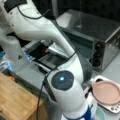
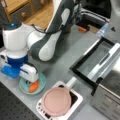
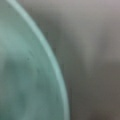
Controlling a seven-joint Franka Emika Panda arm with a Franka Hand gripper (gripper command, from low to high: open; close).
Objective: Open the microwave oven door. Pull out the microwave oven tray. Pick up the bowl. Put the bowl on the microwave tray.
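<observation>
The microwave oven (image 1: pixel 100 37) is sitting at a front view's upper right, and its door (image 2: pixel 100 61) is lying folded down flat toward the grey table (image 2: pixel 65 52), its long bar handle (image 2: pixel 106 62) running along the outer edge. Whether the dark slab seen under the arm in a front view (image 1: pixel 50 61) is the microwave oven tray or only the lowered door I cannot tell. The gripper (image 2: pixel 29 80) is reaching down into the turquoise bowl (image 2: pixel 41 83) at a front view's lower left, right beside the orange lump (image 2: pixel 33 86); its fingertips are hiding behind the white hand, so though the jaws are standing open, I cannot tell whether they are touching the bowl. Just beside the bowl, toward a front view's right, the pink pan (image 2: pixel 56 101) is resting on the white electric cooker, its stubby handle pointing toward the door's near corner. A bare strip of table is lying open between the bowl and the door. In the wrist view only the bowl's curved rim (image 3: pixel 53 65) and grey table (image 3: pixel 95 60) are showing. A wooden cabinet (image 1: pixel 17 100) is standing at a front view's lower left.
</observation>
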